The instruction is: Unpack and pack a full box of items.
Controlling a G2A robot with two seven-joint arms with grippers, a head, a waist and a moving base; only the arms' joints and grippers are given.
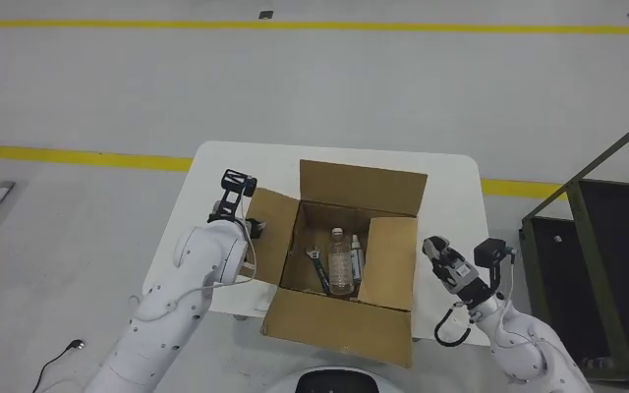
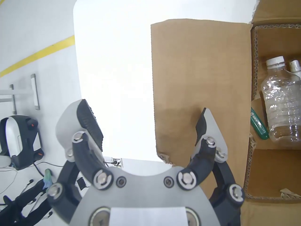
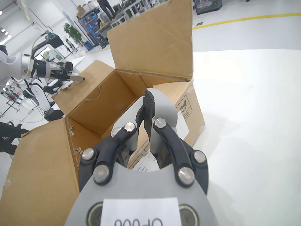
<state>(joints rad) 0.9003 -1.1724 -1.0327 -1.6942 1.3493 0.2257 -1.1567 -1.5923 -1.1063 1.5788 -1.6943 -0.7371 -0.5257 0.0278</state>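
An open cardboard box [image 1: 339,324] stands in the middle of the white table [image 1: 452,172], front and left flaps spread. Inside lie a clear plastic bottle [image 1: 340,263] [image 2: 281,109], a small white-capped bottle [image 1: 356,255] [image 2: 295,68] and a green-handled wrench [image 1: 316,269] [image 2: 258,124]. My left gripper [image 1: 239,181] [image 2: 145,114] hangs open over the outer edge of the left flap [image 2: 200,71], holding nothing. My right gripper [image 1: 434,250] [image 3: 148,102] is shut and empty, just outside the box's right wall [image 3: 188,104]. The left gripper [image 3: 78,78] also shows beyond the box.
A dark metal frame [image 1: 580,246] stands on the floor to the right of the table. Bare tabletop lies left of the box [image 2: 112,59] and along the far edge. The tall back flap [image 3: 152,43] stands upright.
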